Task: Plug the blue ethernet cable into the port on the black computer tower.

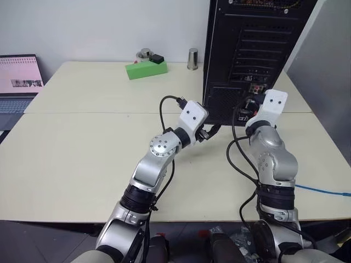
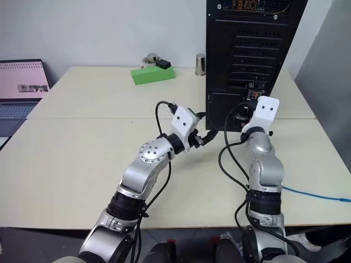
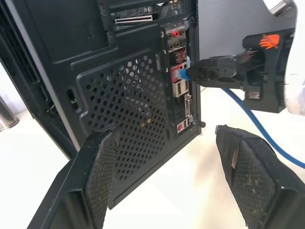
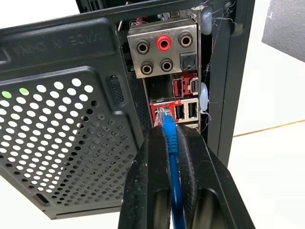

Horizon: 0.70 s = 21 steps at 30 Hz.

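The black computer tower (image 1: 247,55) stands upright at the far side of the table, its rear face toward me. My right gripper (image 4: 167,131) is shut on the blue ethernet cable (image 4: 170,148) just behind its clear plug (image 4: 164,117). The plug's tip sits at the mouth of the port (image 4: 161,110) in the red-edged block of the connector strip; how deep it sits I cannot tell. The rest of the cable trails off the table's right edge (image 1: 323,190). My left gripper (image 3: 171,167) hovers open and empty in front of the mesh vent (image 3: 128,95), to the left of the right gripper.
A green box (image 1: 146,69), a tape roll (image 1: 145,53) and a metal cup (image 1: 192,58) stand at the back of the cream table (image 1: 82,159). A laptop (image 1: 19,82) sits at the far left. Black arm cables (image 1: 236,148) hang between my arms.
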Available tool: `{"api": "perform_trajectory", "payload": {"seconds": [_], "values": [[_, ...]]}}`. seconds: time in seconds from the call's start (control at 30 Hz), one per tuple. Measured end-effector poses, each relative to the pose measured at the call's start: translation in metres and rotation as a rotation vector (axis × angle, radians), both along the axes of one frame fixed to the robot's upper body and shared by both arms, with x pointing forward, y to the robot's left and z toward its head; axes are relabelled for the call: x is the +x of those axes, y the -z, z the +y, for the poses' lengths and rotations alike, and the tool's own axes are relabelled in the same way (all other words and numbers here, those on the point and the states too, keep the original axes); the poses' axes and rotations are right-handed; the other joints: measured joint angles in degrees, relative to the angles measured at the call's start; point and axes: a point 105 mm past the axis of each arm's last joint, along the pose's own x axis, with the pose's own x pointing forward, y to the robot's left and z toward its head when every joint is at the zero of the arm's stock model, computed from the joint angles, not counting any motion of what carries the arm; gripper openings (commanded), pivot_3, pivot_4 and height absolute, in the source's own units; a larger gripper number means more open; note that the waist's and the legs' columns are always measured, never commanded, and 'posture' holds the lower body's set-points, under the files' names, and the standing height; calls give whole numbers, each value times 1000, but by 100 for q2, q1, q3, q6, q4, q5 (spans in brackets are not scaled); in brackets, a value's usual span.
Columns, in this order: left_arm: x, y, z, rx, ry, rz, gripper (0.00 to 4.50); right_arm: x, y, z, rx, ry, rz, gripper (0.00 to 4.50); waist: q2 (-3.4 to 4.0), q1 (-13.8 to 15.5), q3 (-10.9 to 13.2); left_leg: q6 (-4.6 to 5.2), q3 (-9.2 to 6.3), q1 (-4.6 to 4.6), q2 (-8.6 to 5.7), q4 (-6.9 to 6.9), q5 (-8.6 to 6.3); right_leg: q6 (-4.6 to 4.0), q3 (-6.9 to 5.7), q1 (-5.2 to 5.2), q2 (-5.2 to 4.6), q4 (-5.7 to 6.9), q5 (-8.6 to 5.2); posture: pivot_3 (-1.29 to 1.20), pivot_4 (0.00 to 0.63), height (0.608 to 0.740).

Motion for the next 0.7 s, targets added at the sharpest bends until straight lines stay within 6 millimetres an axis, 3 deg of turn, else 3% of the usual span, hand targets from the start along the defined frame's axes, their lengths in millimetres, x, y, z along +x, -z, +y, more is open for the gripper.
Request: {"api": "perform_trajectory", "payload": {"seconds": [0.7], "values": [[1,0,1,-4,-6,5,3427,8,2,6,-32,7,-18,0,0,-44,0,0,3,3,1,0,0,0,6,0,1,1,0,0,150,740]]}}
